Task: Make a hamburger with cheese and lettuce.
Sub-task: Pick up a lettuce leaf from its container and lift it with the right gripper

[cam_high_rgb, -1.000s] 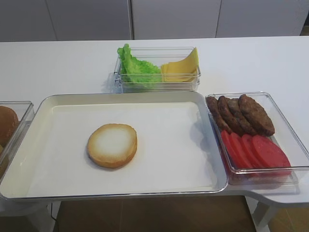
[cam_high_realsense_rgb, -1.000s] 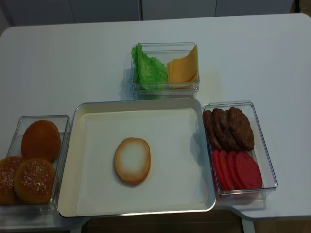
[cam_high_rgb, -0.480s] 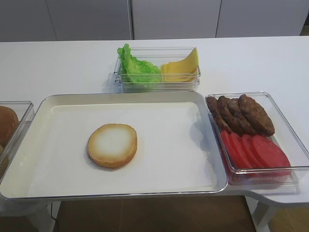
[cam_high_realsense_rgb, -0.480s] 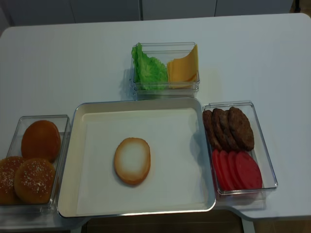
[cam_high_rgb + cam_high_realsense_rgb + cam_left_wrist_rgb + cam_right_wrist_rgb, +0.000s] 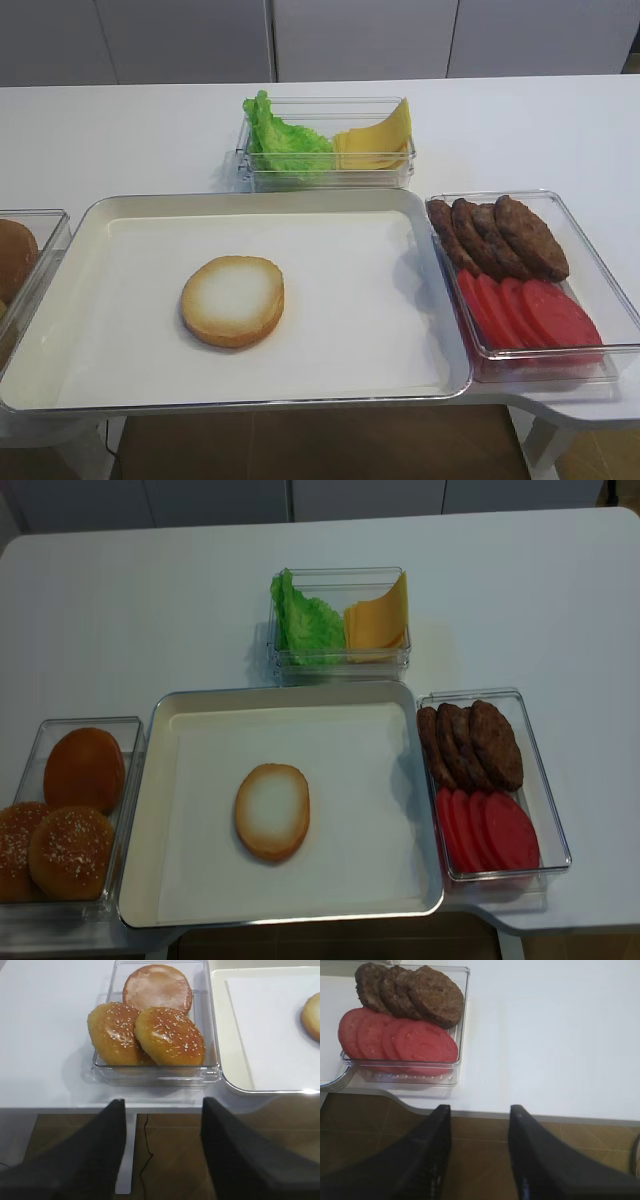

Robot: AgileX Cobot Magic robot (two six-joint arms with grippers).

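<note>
The hamburger bun half lies cut face up on the metal tray; its edge shows in the left wrist view. Green lettuce and yellow cheese share a clear box at the back. My left gripper hangs open and empty just past the table's front edge, in front of the bun box. My right gripper is open and empty too, just past the front edge near the patty box. Neither gripper appears in the exterior views.
A clear box at the left holds several whole buns. Another clear box at the right holds dark patties and tomato slices. Bare white table lies right of that box.
</note>
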